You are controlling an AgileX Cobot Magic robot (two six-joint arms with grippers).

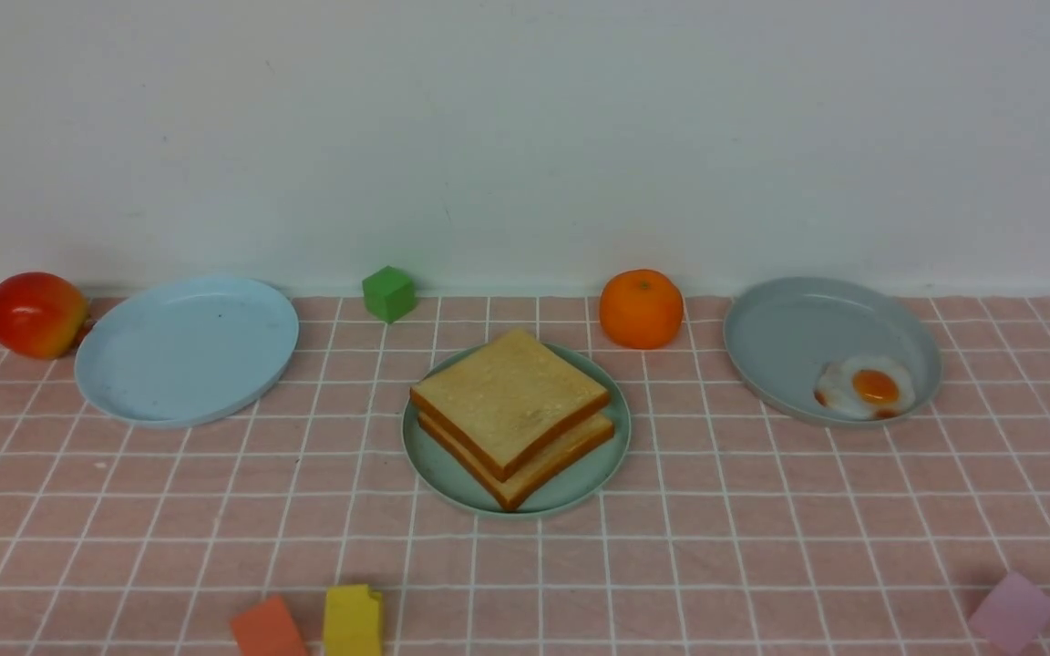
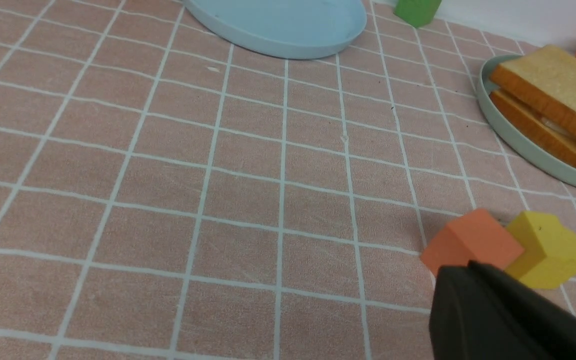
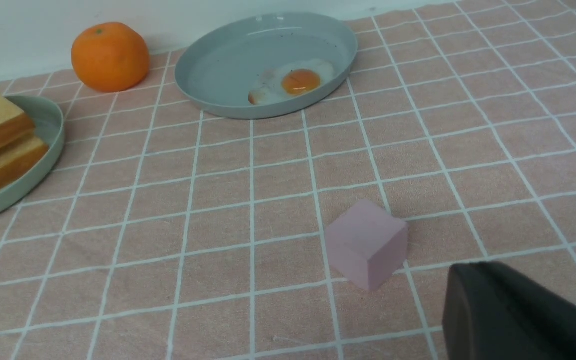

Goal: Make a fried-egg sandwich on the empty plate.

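Jaws of both arms sit clenched, barely in view — something pale hides between the toast slices (image 1: 510,397).

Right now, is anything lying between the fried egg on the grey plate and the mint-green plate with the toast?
No: the cloth between the fried egg and the mint-green plate is bare. The orange sits farther back, off that line. Two toast slices already cover the plate.

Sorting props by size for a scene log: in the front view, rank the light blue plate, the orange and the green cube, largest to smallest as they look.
1. light blue plate, clearly the widest.
2. orange.
3. green cube, smallest.
All three sit near the back wall, so nearness hardly skews this.
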